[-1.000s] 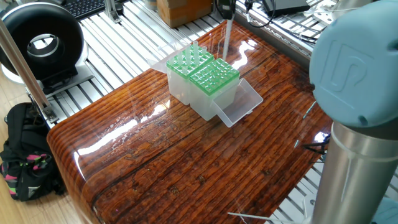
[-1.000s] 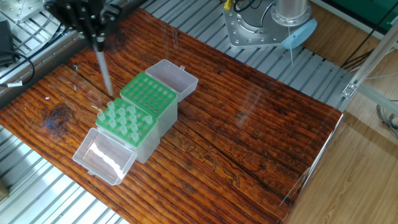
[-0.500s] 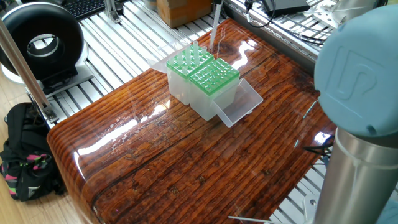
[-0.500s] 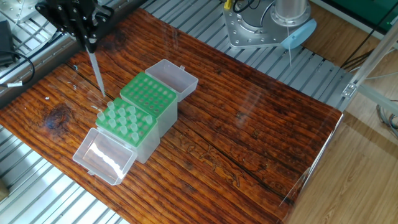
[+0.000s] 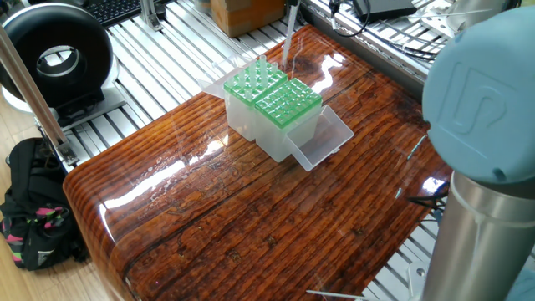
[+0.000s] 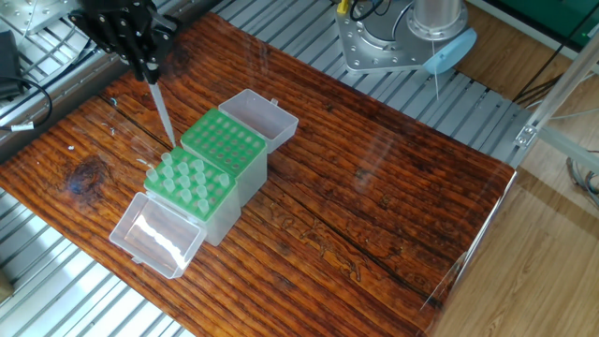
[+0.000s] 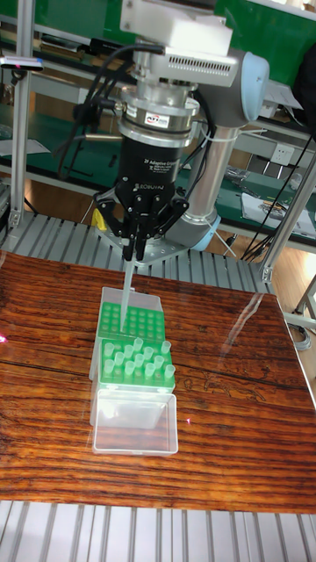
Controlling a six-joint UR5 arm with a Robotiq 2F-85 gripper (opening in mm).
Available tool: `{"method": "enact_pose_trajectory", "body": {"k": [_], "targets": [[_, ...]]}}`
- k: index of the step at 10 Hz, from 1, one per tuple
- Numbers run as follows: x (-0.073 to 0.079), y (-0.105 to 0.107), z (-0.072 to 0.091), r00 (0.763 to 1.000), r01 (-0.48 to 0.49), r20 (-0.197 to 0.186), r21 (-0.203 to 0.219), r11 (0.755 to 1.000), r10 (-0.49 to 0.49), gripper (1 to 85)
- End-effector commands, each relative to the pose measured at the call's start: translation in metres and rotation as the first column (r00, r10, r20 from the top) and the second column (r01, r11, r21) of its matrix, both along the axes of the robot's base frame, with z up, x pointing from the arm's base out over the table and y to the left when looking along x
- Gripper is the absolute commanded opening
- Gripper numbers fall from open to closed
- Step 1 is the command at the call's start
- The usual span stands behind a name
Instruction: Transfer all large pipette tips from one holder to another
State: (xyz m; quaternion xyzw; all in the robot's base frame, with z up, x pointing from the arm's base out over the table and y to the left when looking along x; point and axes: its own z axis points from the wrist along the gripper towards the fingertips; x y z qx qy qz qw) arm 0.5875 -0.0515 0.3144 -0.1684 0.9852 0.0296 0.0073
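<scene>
Two green-topped holders stand side by side on the wooden table. One holder carries several large pipette tips, standing upright. The other holder shows bare holes. My gripper is shut on one large pipette tip, which hangs point down and slightly tilted. Its point is at the outer edge of the bare-holed holder, just above the top. In one fixed view the gripper is cut off by the top edge.
Clear hinged lids lie open at both ends of the holders. The arm's base stands at the table's far side, and its joint fills one view's right. Off the table are a black round device and a backpack.
The gripper, holding the tip, has shifted slightly sideways; the tip's point now sits closer to the bare-holed holder.
</scene>
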Motion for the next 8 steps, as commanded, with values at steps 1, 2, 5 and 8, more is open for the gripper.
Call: {"method": "enact_pose_trajectory", "body": {"k": [1,2,5,8], "targets": [[-0.006,0.002,-0.004,0.999,0.039,-0.019,0.014,0.999,-0.039,11.7],[-0.006,0.002,-0.006,0.999,0.041,-0.018,0.017,0.999,-0.041,11.7],[-0.009,0.002,-0.015,0.998,0.056,-0.022,0.014,0.998,-0.056,11.7],[-0.009,-0.003,-0.019,0.998,0.062,-0.018,0.008,0.998,-0.062,10.7]]}}
